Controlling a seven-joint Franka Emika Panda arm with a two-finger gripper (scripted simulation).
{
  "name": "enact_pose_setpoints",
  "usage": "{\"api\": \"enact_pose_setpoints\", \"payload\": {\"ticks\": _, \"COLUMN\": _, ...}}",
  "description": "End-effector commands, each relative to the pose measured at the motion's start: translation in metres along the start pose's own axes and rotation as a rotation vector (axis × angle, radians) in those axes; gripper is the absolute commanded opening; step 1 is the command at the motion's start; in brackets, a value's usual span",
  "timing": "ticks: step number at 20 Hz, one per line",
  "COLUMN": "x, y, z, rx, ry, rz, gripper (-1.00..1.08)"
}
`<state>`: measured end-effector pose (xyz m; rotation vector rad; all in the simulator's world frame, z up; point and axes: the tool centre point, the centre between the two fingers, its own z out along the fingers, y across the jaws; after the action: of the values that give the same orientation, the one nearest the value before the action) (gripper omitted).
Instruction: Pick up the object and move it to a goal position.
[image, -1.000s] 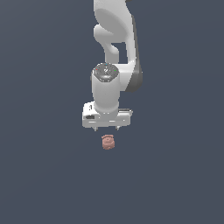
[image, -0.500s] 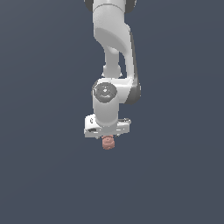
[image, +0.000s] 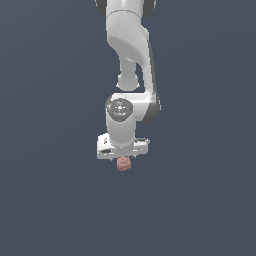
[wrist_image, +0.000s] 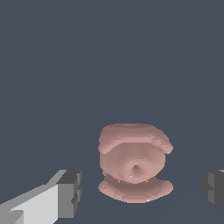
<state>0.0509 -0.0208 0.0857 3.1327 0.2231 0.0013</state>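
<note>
Arm: the white Franka arm (image: 131, 55) comes down from the top of the exterior view, its wrist pointing straight down over the flat dark grey-blue desk (image: 50, 200)
Claw: the claw (image: 123, 159) is released, with its jaws spread wide; in the wrist view a clear gap shows on each side between the dark finger pads (wrist_image: 70, 193) and the thing between them
Claw in the wrist view: midway between the pads the claw (wrist_image: 142, 188) is centred close to the lump; one finger is seen with its white body and grey pad, the other only as a grey pad at the picture's edge
Object: the object (image: 123, 164) is a small reddish-pink roundish lump, sitting directly under the white hand and partly covered by it in the exterior view
Object in the wrist view: the object (wrist_image: 133, 162) shows ridged bands around a smooth middle with a small dimple, lying between the two pads and touching neither
Height: from these views I cannot tell whether the fingertips have reached the desk
Contact: nothing is grasped; the lump rests on the desk, free of the claw
</note>
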Motion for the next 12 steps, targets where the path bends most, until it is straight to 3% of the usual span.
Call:
{"api": "enact_pose_setpoints", "payload": {"ticks": 1, "x": 0.000, "y": 0.000, "z": 0.008, "rx": 0.000, "ry": -0.001, "rz": -0.001, "gripper": 1.00}}
{"api": "enact_pose_setpoints", "payload": {"ticks": 12, "x": 0.000, "y": 0.000, "z": 0.046, "rx": 0.001, "ry": -0.001, "rz": -0.002, "gripper": 1.00}}
